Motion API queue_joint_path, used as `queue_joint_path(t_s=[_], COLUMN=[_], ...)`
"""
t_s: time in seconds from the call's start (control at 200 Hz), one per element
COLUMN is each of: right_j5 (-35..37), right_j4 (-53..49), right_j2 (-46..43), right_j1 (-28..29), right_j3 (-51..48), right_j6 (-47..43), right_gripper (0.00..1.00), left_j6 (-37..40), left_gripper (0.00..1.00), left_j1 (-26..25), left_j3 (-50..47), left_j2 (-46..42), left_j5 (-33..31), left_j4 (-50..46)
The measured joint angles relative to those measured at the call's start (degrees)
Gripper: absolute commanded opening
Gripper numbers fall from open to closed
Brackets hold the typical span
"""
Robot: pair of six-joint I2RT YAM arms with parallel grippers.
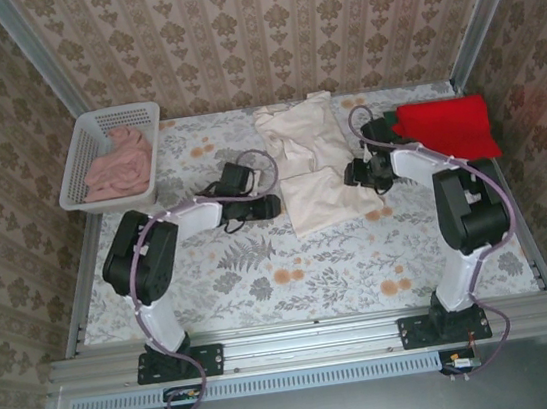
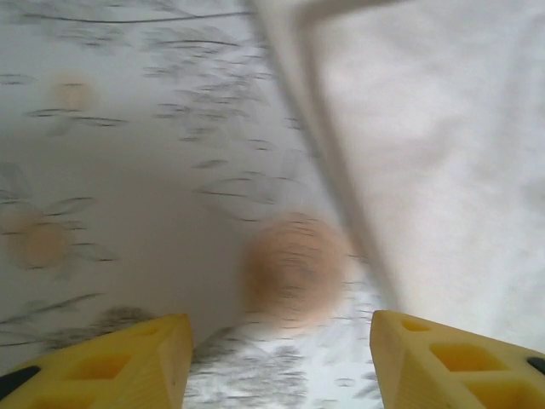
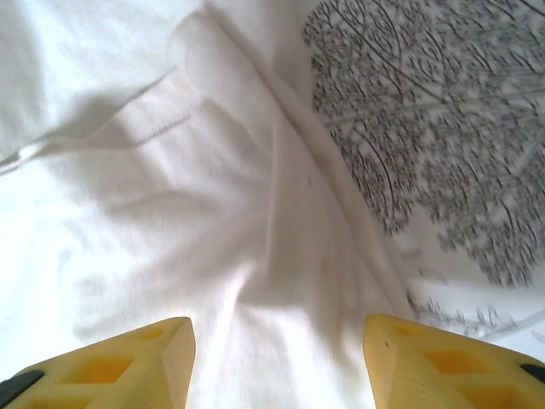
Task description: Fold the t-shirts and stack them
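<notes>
- Currently two shirts look done: red shirt [image 1: 445,126] lies folded flat on a green one at the far right corner of the table [image 1: 264,286].
- The cream shirt [image 1: 304,165] is mid-fold at best. It sits mid-table toward the far edge, rumpled, with its near part doubled over and an uneven outline. It is not stacked on the red one; the two lie near each other but apart.
- To do, as I read it: square up and finish the cream fold, then stack it with the red. Most of the work on this shirt remains.
- Arms: left gripper [image 1: 259,206] sits low, just beside the cream shirt's left edge. In the wrist view its fingers [image 2: 128,358] are spread with nothing between them. Bare tablecloth shows under the gap, and the shirt hem runs past the right finger.
- Likewise right gripper [image 1: 360,175] is at the shirt's right edge, between cream and red. Its fingers [image 3: 128,358] are spread over a creased patch of cream cloth, pinching nothing.
- Also around: white basket [image 1: 74,185] at the far left corner, holding a heap of pink cloth [image 1: 117,165]. Can't tell whether that is another shirt.
- In the way: nothing hard between arms and cloth. The right arm hangs close to the red shirt, so a sweep there could drag it. The creases in the cream cloth are the main obstacle to a clean fold.
</notes>
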Motion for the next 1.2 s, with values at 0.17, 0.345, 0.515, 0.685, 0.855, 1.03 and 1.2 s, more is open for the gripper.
queue_joint_path(t_s=[0.17, 0.345, 0.515, 0.685, 0.855, 1.03, 1.2], right_j5=[0.17, 0.92, 1.29, 1.14, 3.15, 5.38, 9.77], right_j4=[3.34, 6.43, 8.41, 8.9, 10.12, 7.1, 3.26], right_j2=[-3.93, -7.32, -10.14, -15.13, -17.4, -26.45, -38.62], right_j1=[0.0, 0.0, 0.0, 3.48, 13.6, 18.36, 16.37], right_j3=[-9.14, -14.34, -18.12, -23.28, -26.18, -31.5, -34.67], right_j6=[2.01, 2.97, 4.28, 7.26, 10.71, 14.45, 16.98], right_gripper=[0.56, 0.55, 0.5, 0.5, 0.51, 0.61, 0.65], left_j6=[-0.9, -2.91, -4.74, -5.18, -5.27, -5.35, -5.09], left_gripper=[0.67, 0.78, 0.46, 0.37, 0.43, 0.62, 0.66], left_j1=[-5.38, -6.38, -5.99, -5.42, -4.09, -2.32, -2.69], left_j3=[0.46, 0.72, -1.92, -7.34, -16.81, -23.91, -23.69], left_j2=[2.78, 2.95, 2.97, 1.22, -5.31, -14.4, -14.69], left_j5=[0.63, 1.64, -0.09, -0.44, 2.29, 2.97, 3.28], left_j4=[2.19, 3.96, 8.11, 14.88, 18.4, 14.03, 13.16])
